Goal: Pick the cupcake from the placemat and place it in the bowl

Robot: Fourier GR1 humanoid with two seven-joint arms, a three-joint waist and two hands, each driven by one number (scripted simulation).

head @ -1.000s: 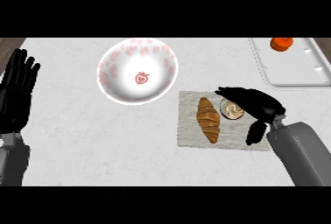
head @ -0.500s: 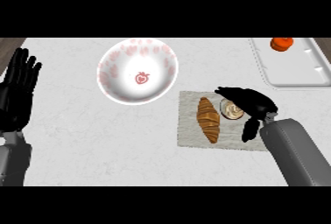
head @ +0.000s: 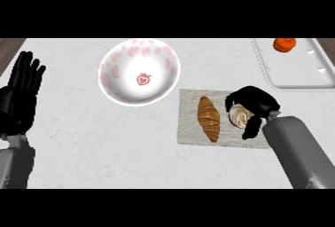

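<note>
- Surface (head: 118, 150): pale, marbled top filling the head view; a strip of dark wood shows at its upper left corner.
- Tray (head: 291, 71): white, rectangular, with a raised rim, at the upper right; it runs out of view at the right edge.
- Bowl (head: 139, 71): white and round, with pink markings around its inner wall and a red strawberry figure at its centre; it stands left of the placemat's upper left corner, close to it, and holds nothing.
- Placemat (head: 191, 128): grey rectangle lying flat at centre right, below and to the left of the tray.
- Left hand (head: 18, 99): at the left edge, fingers straight and pointing up the view, holding nothing, resting well apart from the bowl.
- Right hand (head: 258, 103): over the right part of the placemat, its fingers and thumb curled round the cupcake from above and from the right.
- Croissant (head: 208, 118): golden brown, lying lengthwise on the placemat, just beside the cupcake on its left and apart from it.
- Cupcake (head: 239, 116): pale swirled top partly visible beneath the curled fingers, on the placemat's right half; whether it is lifted off the mat cannot be told.
- Orange-red item (head: 285, 44): small, at the tray's upper left corner.
</note>
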